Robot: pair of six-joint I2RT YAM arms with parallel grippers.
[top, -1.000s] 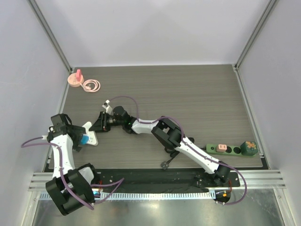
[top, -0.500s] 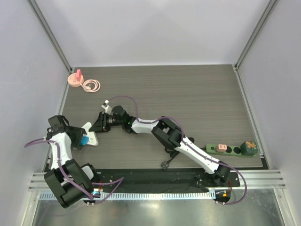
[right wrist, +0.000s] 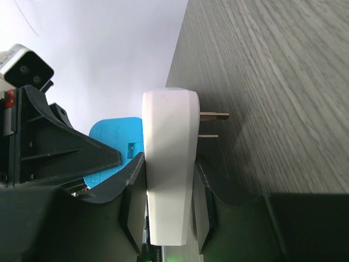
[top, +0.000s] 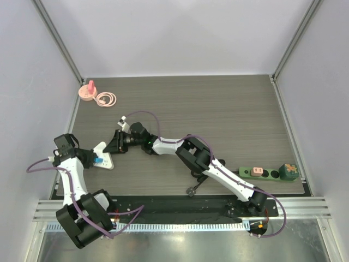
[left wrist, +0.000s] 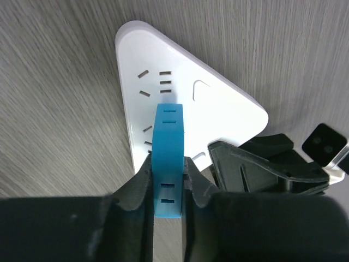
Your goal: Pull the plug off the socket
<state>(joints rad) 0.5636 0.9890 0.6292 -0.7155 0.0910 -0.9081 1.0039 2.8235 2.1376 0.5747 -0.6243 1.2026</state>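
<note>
On the grey table (top: 229,109), at the left, the right end effector (right wrist: 166,180) is clamped on the white triangular socket (left wrist: 212,114) and the left end effector (left wrist: 168,177) on the blue plug (left wrist: 169,136); a crooked pull could jam it or break the grip.

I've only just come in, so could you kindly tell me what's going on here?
The right tool clamps a white triangular socket by its sides. The left tool is shut on the blue plug sitting on the socket's face. The plug looks not yet pulled free, though the joint itself is hard to see.
</note>
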